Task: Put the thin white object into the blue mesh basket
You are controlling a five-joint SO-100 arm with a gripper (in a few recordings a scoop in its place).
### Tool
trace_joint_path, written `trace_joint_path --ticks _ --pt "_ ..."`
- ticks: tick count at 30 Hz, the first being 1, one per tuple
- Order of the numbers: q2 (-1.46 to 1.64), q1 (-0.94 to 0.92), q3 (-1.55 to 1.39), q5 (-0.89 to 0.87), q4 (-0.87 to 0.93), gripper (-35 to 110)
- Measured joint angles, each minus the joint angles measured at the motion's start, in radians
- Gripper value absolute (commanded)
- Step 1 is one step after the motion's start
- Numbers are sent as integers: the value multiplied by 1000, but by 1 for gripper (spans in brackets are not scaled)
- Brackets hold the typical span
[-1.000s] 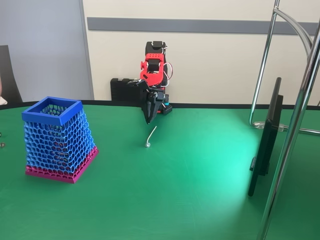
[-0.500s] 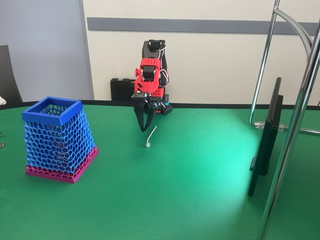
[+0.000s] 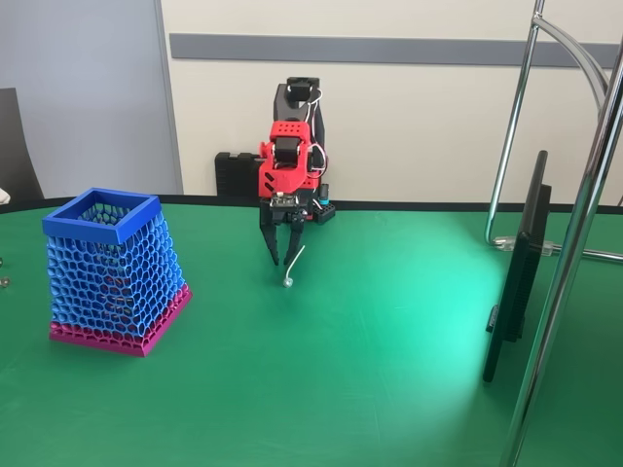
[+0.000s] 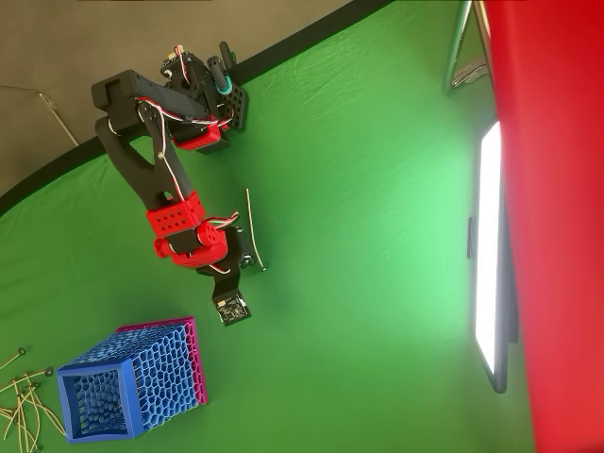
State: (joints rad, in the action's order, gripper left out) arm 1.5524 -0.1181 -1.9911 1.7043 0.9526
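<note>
The thin white object (image 3: 294, 266) lies flat on the green table, knob end toward the camera; from overhead the thin white object (image 4: 255, 231) is a slim line beside the arm. My gripper (image 3: 280, 255) points straight down, open, its black fingers hanging just left of the stick's far half and just above the table. In the overhead view the gripper (image 4: 242, 260) sits close against the stick's far half. Whether a finger touches the stick is unclear. The blue mesh basket (image 3: 102, 216) stands upright to the left on its magenta base, and the overhead view shows the basket (image 4: 94, 377) well apart from the gripper.
Chrome stand poles (image 3: 569, 253) rise at the right, with a foot on the table at the back right (image 3: 506, 241). A black box (image 3: 234, 175) sits behind the arm's base. Several thin sticks (image 4: 21, 411) lie near the table's edge beside the basket.
The gripper has turned, opened its fingers and come down toward the stick. The stick and basket have not moved.
</note>
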Motion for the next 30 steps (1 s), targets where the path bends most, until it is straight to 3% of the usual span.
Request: trace_joint_path --ticks 30 --pt "-215 34 137 72 20 11"
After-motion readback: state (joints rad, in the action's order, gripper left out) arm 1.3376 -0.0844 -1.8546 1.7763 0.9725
